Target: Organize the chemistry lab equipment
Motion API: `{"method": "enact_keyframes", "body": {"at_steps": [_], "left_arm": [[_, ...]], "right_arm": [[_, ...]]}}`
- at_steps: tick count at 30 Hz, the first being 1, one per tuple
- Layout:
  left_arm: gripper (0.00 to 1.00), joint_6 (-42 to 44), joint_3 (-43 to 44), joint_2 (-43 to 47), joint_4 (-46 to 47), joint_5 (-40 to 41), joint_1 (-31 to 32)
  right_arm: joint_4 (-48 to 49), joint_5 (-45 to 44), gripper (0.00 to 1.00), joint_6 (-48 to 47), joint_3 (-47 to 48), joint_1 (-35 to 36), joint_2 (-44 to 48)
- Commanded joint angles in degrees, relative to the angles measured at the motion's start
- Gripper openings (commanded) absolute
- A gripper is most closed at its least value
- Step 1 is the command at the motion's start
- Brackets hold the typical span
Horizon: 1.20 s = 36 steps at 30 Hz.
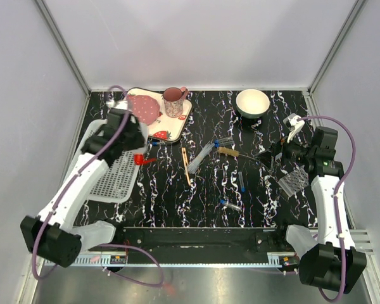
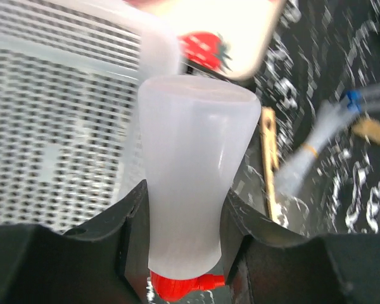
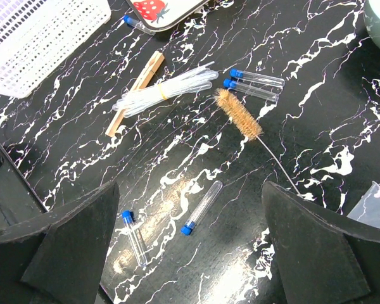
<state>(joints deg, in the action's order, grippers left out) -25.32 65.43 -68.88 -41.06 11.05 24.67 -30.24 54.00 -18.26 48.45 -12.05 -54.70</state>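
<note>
My left gripper (image 1: 138, 152) (image 2: 187, 193) is shut on the white squeeze bottle (image 2: 196, 171), whose red nozzle (image 1: 142, 160) points down beside the white basket's right edge. My right gripper (image 1: 277, 152) (image 3: 189, 190) is open and empty above the table at the right. Below it lie two blue-capped test tubes (image 3: 201, 207) (image 3: 134, 236). Two more tubes (image 3: 256, 79) lie by the wire brush (image 3: 239, 114) (image 1: 228, 151). A wooden clamp (image 3: 136, 92) and a banded bundle of clear tubes (image 3: 164, 92) lie mid-table. The clear perforated rack (image 1: 293, 180) lies under the right arm.
A white perforated basket (image 1: 117, 180) (image 2: 50, 126) sits at the left. The strawberry-print tray (image 1: 177, 123) with pink plate and cup stands at the back left. A white bowl (image 1: 252, 102) is at the back right. Another test tube (image 3: 132, 21) lies by the tray.
</note>
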Motion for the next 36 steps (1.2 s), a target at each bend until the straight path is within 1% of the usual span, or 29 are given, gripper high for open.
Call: {"method": "enact_keyframes", "body": {"at_steps": [1,3,4,5,7,11,12,13,14,15,17,18,23,25,27,29,30,32,33,36], "left_arm": [[0.24,4.6,0.4,5.0,-1.0,-3.4,-13.7],[0.24,5.4,-0.4,5.6,-1.5,-3.4,-17.9],[0.24,5.5,-0.7,5.7,-1.6,-3.3,-20.9],[0.24,5.6,-1.2,5.7,-1.6,-3.4,-22.2],[0.24,5.1,-2.8,5.4,-1.4,-2.8,-24.3],[0.25,3.5,-5.0,4.6,0.0,-1.9,-24.6],[0.3,2.7,-5.8,4.2,0.1,-0.2,-24.6],[0.33,2.5,-6.2,3.9,0.1,0.8,-25.8],[0.38,2.1,-6.5,3.8,0.1,1.7,-25.8],[0.49,1.7,-7.2,3.6,0.0,3.4,-25.8],[0.62,1.2,-7.8,3.6,0.2,4.8,-25.9],[0.74,1.1,-8.2,3.8,0.2,5.5,-25.9],[0.91,0.8,-8.0,6.2,0.0,4.8,-25.9],[0.97,1.0,-7.4,7.4,-0.1,3.3,-26.0],[0.99,1.8,-6.9,9.2,-0.5,0.2,-25.9],[0.99,3.0,-6.8,11.2,-0.2,-3.2,-25.9],[0.99,4.1,-7.2,12.0,0.4,-7.4,-26.0],[0.99,4.8,-8.4,14.6,1.8,-10.7,-25.9],[0.99,4.9,-8.9,15.5,2.4,-15.3,-25.9],[0.99,4.9,-10.4,18.7,4.0,-21.0,-25.9]], "right_arm": [[0.9,-0.5,1.0,-1.1,0.0,-0.1,1.0],[0.8,-0.5,1.0,-1.1,0.0,0.0,1.0],[0.9,-0.6,1.0,-1.1,0.1,0.0,1.0],[0.8,-0.6,1.0,-1.1,0.1,0.0,1.1],[0.8,-0.6,1.0,-1.2,0.0,0.0,1.1],[0.7,-0.6,1.0,-1.3,0.0,0.0,1.0],[0.7,-0.8,1.0,-1.3,-0.1,0.0,0.9],[0.7,-0.7,1.0,-1.3,-0.1,0.0,1.0],[0.8,-0.7,1.0,-1.3,0.0,0.0,0.9],[0.7,-0.7,1.0,-1.3,-0.1,0.0,1.0],[0.7,-0.6,1.0,-1.3,-0.1,0.0,0.9],[0.7,-0.6,1.0,-1.3,-0.1,-0.1,0.9],[0.7,-0.6,1.0,-1.3,-0.1,0.0,0.7],[0.7,-0.6,1.0,-1.3,-0.2,0.0,0.7],[0.7,-0.5,1.0,-1.3,-0.1,0.0,0.7],[0.8,-0.4,1.0,-1.4,-0.3,0.0,0.6],[0.7,-0.2,1.0,-1.5,-0.3,0.0,0.6],[0.7,0.1,1.0,-1.6,-0.4,0.0,0.6],[0.8,0.2,1.0,-1.6,-0.5,0.0,0.6],[0.3,0.6,1.0,-2.1,-0.4,0.0,0.4]]}}
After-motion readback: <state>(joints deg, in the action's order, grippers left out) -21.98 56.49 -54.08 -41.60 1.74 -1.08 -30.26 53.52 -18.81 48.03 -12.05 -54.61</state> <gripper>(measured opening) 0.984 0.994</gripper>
